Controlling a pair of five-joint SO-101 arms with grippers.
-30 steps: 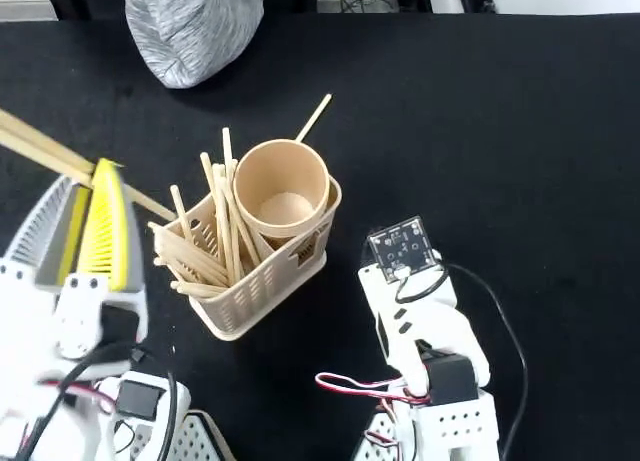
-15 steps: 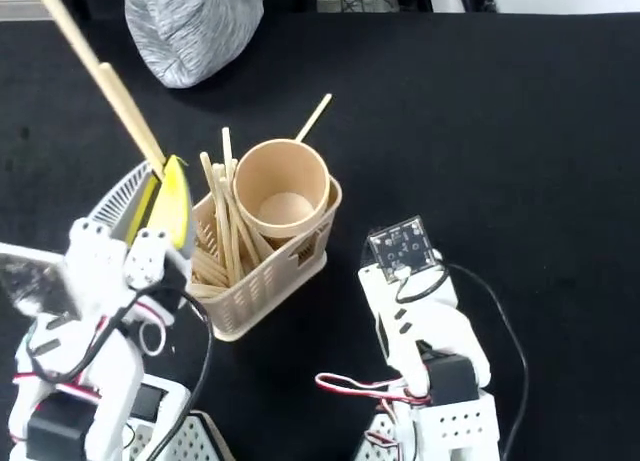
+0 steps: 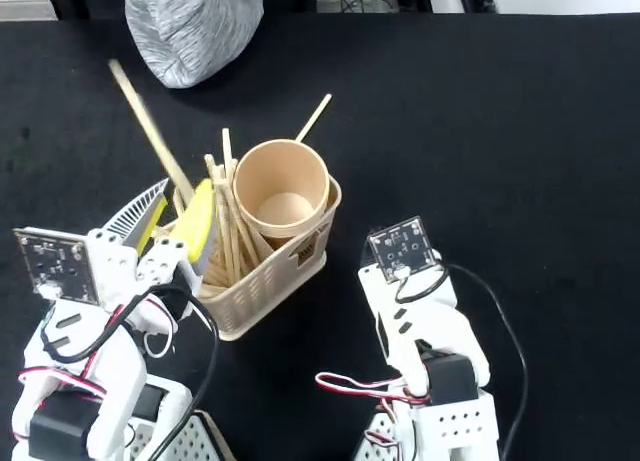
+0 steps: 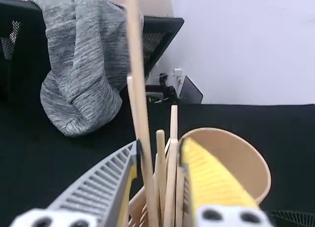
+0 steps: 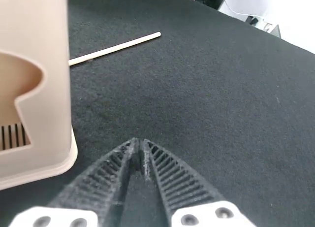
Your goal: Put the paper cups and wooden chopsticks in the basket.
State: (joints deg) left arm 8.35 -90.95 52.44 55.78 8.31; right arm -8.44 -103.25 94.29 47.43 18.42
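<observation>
A cream slatted basket stands mid-table with a paper cup upright in it and several wooden chopsticks beside the cup. My left gripper hovers over the basket's left end. In the left wrist view a long chopstick stands between the grey finger and the yellow finger. It leans on the grey one with a gap to the yellow one, so my left gripper is open. Its lower end dips among the chopsticks in the basket. One chopstick lies on the table behind the basket. My right gripper is shut on nothing beside the basket.
A grey bundle of cloth sits at the table's back edge, left of centre. The right arm is folded low near the front edge. Bare black tabletop stretches to the right of the basket.
My left arm swung right from the table's left edge to the basket, carrying the chopstick. The stick turned from nearly flat to steep, its lower end now in the basket. The right arm kept still.
</observation>
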